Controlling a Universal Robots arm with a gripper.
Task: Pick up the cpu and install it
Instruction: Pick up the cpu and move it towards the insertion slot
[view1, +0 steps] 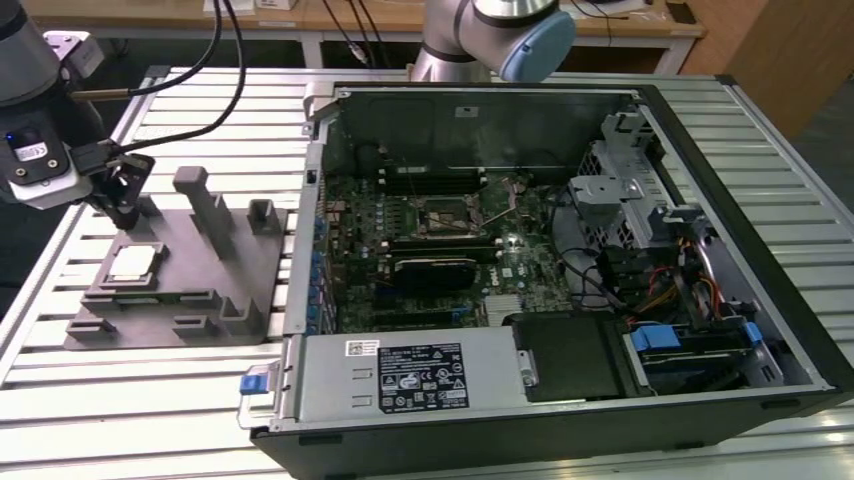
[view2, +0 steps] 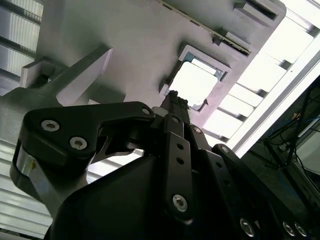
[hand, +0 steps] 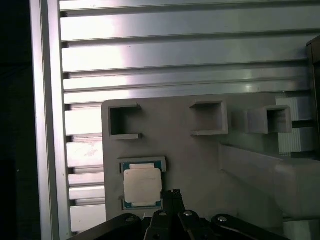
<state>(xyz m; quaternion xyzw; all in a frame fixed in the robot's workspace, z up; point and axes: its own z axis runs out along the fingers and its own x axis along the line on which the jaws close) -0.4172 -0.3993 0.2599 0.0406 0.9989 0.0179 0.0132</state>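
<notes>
Exterior view: hovering with gripper (view1: 127, 215) just above cpu (view1: 134, 262), seated in fixture (view1: 200, 300), well apart from socket (view1: 441, 215) in the case.

Second wrist view: closed narrow near the edge of cpu (view2: 196, 82), gripping nothing.

First wrist view: lying flat in its recess as cpu (hand: 142, 186). Not yet picked up; install all left to do.

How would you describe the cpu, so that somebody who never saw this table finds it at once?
On the exterior view's left, beside the open computer case, a grey fixture lies on the slatted table. In one square pocket of it sits the cpu, a flat square with a pale silvery top; the pockets near it are grey.
</notes>
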